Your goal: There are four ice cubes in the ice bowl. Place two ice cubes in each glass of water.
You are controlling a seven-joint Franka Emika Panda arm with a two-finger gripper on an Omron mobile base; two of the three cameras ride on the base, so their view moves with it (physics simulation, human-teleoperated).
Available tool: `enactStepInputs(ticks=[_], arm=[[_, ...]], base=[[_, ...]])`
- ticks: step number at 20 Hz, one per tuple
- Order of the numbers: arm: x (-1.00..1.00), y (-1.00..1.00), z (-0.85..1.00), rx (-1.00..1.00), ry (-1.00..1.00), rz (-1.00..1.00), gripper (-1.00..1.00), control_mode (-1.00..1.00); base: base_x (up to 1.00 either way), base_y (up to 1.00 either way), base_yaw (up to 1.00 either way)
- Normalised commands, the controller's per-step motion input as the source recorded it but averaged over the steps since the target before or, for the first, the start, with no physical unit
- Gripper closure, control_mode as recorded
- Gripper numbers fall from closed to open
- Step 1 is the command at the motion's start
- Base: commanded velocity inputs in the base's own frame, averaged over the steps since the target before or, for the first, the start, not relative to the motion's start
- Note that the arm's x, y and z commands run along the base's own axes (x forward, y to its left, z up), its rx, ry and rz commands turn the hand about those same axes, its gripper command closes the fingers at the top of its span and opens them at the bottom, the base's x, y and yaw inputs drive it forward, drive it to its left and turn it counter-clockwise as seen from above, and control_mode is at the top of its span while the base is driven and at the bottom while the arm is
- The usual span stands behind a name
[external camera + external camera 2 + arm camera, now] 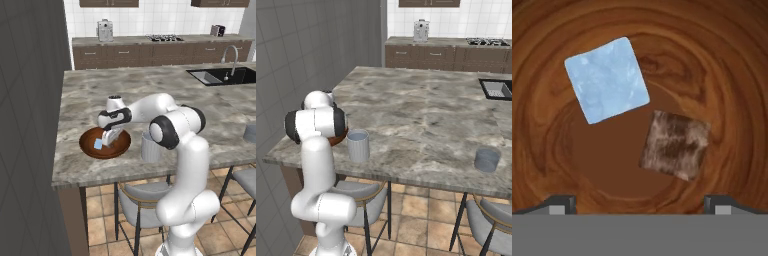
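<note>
Pincer (109,141) spread wide, reaching down into the ice bowl (88,145), gripping nothing.

In the hand view a pale-blue ice cube (606,80) lies at about 11 o'clock on the wooden bowl floor, just beside a brownish translucent cube (674,144) at about 4 o'clock. On the marble worktop (421,115), one glass of water (358,145) stands near the bowl at its 3 o'clock; the other glass (487,159) is well apart.

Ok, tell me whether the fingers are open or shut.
Open: in the hand view the fingers stand far apart above the ice bowl, gripping nothing.
</note>
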Motion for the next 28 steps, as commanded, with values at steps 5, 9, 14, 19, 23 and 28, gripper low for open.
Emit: enactStepInputs(ticks=[5,9,14,19,23,28], arm=[[0.35,0.13,-0.25,0.00,0.00,0.02,-1.00,-1.00],[0.36,0.06,-0.23,0.00,0.00,0.02,-1.00,-1.00],[0.25,0.00,-0.21,0.00,0.00,0.02,-1.00,-1.00],[0.07,0.07,-0.22,-0.01,0.00,0.01,1.00,-1.00],[0.00,0.00,-0.30,-0.01,0.00,0.00,1.00,-1.00],[-0.24,0.00,-0.12,0.00,0.00,0.00,1.00,-1.00]], base=[[0.00,0.00,0.00],[0.00,0.00,0.00],[0.00,0.00,0.00],[0.00,0.00,0.00],[0.00,0.00,0.00],[0.00,0.00,0.00]])
